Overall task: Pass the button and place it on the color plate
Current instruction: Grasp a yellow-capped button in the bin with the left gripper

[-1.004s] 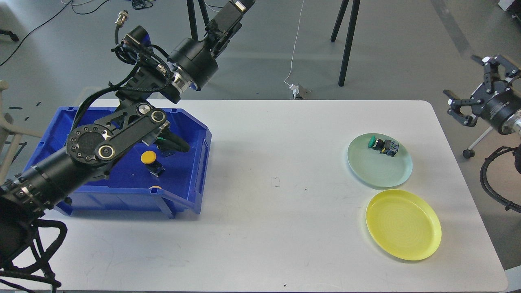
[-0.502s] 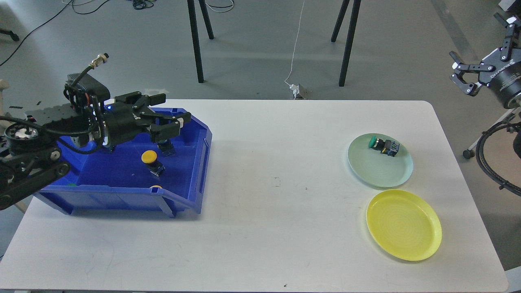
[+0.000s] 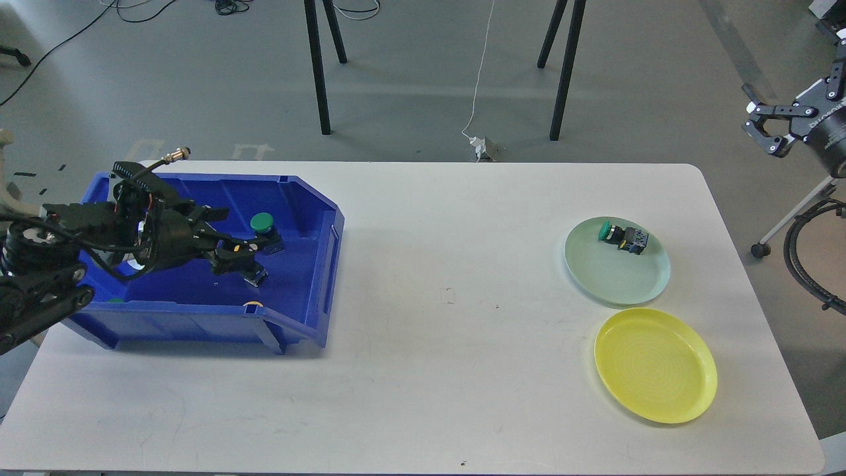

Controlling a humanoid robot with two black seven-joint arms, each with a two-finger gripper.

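My left gripper (image 3: 228,238) is low inside the blue bin (image 3: 317,264), its jaws apart, right over a yellow button (image 3: 254,276). Only that button's blue base and a sliver of yellow show under the near finger. A green button (image 3: 263,223) stands in the bin just behind the fingers. Another yellow cap (image 3: 251,305) peeks up at the bin's front wall. My right gripper (image 3: 770,125) hangs open and empty beyond the table's far right corner. The pale green plate (image 3: 618,281) holds a green button (image 3: 621,236). The yellow plate (image 3: 654,363) in front of it is empty.
The white table (image 3: 449,297) lies between the bin at the left and the plates at the right. Black stand legs (image 3: 317,66) and cables are on the floor behind the table.
My left arm has swung down from high above the bin, and its gripper has lowered into the bin over the yellow button. My right gripper has risen.
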